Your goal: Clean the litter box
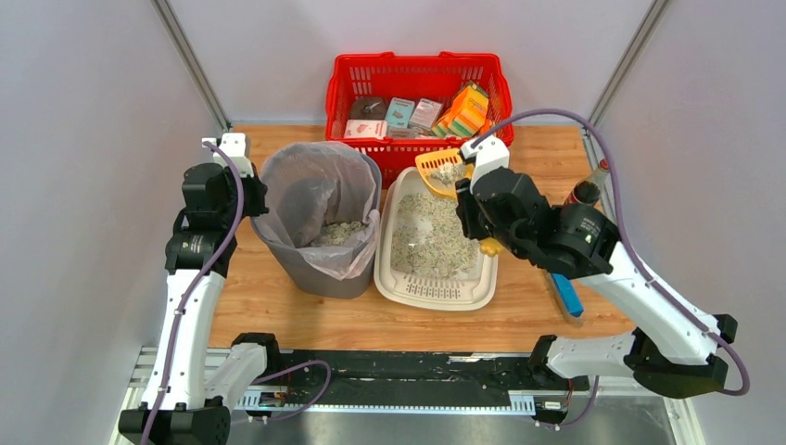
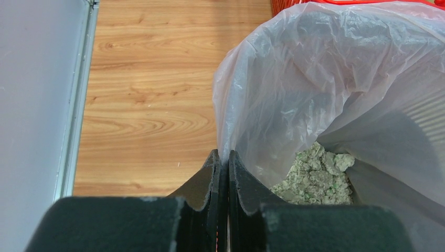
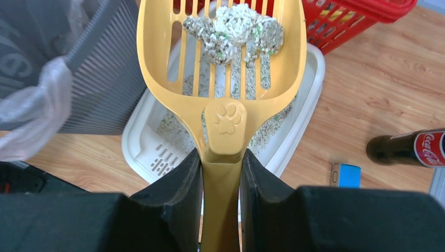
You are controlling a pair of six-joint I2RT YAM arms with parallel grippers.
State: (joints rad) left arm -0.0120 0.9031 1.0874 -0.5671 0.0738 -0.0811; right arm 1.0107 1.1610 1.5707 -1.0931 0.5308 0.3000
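Observation:
The cream litter box [image 1: 436,295] lies at the table's middle with grey-white granules and a slotted grate at its near end; its rim [image 3: 315,58] shows below the scoop in the right wrist view. My right gripper [image 3: 221,157] [image 1: 470,178] is shut on the handle of a yellow slotted scoop [image 3: 220,73] [image 1: 434,167]. The scoop is held level above the box's far end and carries a clump of litter [image 3: 236,23]. My left gripper [image 2: 223,155] [image 1: 255,190] is shut on the left rim of the clear bag [image 2: 325,79] lining the grey bin [image 1: 320,273].
The bin stands just left of the litter box and holds dumped litter [image 2: 315,178]. A red mesh basket [image 1: 417,57] of packages sits behind both. A cola bottle [image 1: 586,190] [image 3: 409,148] and a blue box [image 1: 566,295] [image 3: 345,175] lie right of the box.

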